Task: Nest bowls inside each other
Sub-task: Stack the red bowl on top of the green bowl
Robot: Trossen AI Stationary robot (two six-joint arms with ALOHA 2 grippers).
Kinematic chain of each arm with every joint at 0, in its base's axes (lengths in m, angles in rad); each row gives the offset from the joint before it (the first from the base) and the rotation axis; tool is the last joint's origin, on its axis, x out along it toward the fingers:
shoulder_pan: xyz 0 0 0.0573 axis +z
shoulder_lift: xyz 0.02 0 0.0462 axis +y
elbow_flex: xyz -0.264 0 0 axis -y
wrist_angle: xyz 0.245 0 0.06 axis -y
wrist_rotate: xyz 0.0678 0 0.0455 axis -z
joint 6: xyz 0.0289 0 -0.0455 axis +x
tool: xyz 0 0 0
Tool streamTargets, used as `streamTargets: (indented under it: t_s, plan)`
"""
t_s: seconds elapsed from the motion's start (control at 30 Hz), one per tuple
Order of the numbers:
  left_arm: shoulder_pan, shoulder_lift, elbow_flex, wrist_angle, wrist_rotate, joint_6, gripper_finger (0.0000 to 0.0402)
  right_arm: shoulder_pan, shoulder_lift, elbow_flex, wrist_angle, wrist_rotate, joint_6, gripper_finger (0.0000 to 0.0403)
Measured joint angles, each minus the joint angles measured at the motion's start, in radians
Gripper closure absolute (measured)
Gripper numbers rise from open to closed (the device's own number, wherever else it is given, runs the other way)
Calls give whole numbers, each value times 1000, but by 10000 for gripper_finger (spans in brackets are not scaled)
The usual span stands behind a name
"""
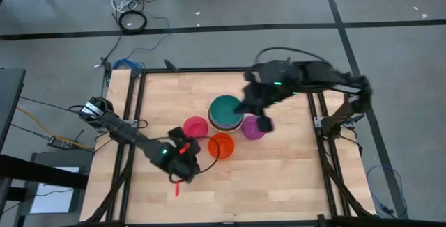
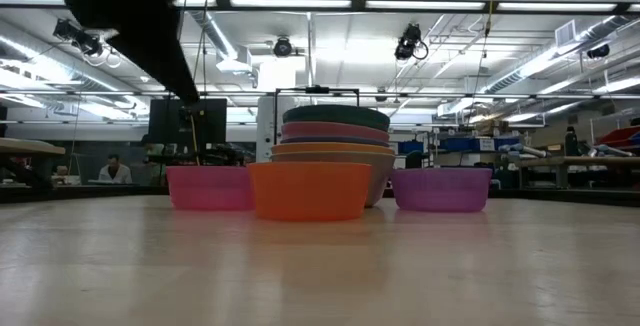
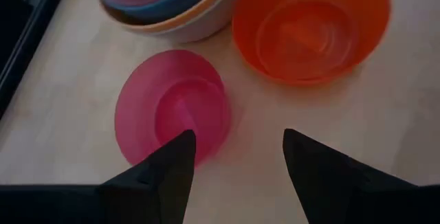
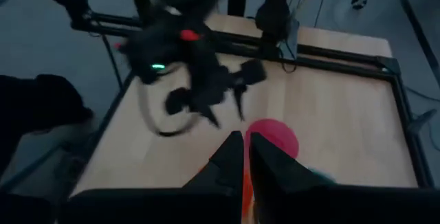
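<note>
A stack of larger bowls [image 1: 226,113], teal on top, stands mid-table. Around it, each on its own base, sit a magenta bowl [image 1: 196,127], a red-orange bowl [image 1: 221,145] and a purple bowl [image 1: 253,127]. My left gripper [image 3: 237,162] is open and tipped downward. It hovers at the near side of the magenta bowl [image 3: 172,110] and beside the red-orange bowl [image 3: 309,25], touching neither. My right gripper [image 4: 245,152] is shut on nothing, raised above the stack's right side [image 1: 245,107].
Black frame rails [image 1: 132,115] border the table on the left, right and far sides. Bare wood lies toward the near edge [image 1: 265,185]. A small red piece is part of the left gripper. In the low view the bowls [image 2: 310,191] stand in a row.
</note>
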Motion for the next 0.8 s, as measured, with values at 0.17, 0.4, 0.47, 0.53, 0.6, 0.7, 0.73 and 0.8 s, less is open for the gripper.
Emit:
streamTargets:
  t_s: [0.17,0.4,0.47,0.53,0.6,0.7,0.73,0.8]
  plan:
    - [111,0,-15,18,72,189,173,103,-99,-3,-134,130,85,387]
    - [255,0,-15,56,146,358,173,324,-170,-3,-289,376,227,387]
    - [289,0,-15,64,173,385,173,396,-177,-3,-332,449,270,387]
    - [320,0,-15,61,213,411,173,471,-185,-4,-374,522,320,387]
    - [343,9,-15,64,242,433,173,544,-192,-4,-410,602,380,387]
    - [363,29,-15,67,284,463,173,661,-200,-4,-466,729,482,387]
    - [368,38,-15,67,294,469,173,698,-201,-4,-488,767,518,387]
    - [373,58,-15,76,331,488,173,767,-202,-5,-507,834,587,387]
